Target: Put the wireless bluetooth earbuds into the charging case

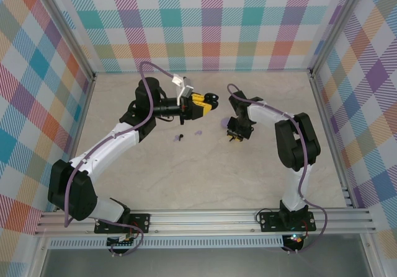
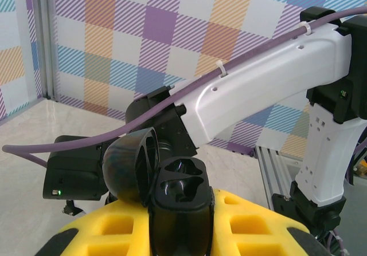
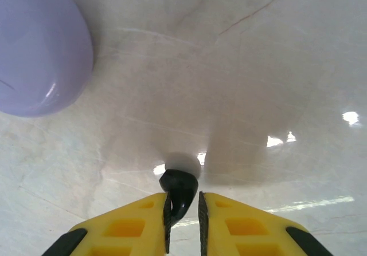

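The left pincer (image 2: 179, 227) is clamped on the open black case (image 2: 178, 190) and holds it up in the air, with the lid (image 2: 129, 167) swung back. The right pincer (image 3: 183, 204) is low at the desk (image 1: 205, 178), open around a black bud (image 3: 179, 184). A lilac case (image 3: 40, 50) sits near it. A second black bud (image 1: 180, 138) and a lilac bud (image 1: 198, 131) lie on the desk between the arms.

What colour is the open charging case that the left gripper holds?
The charging case is black; the left wrist view shows it best.
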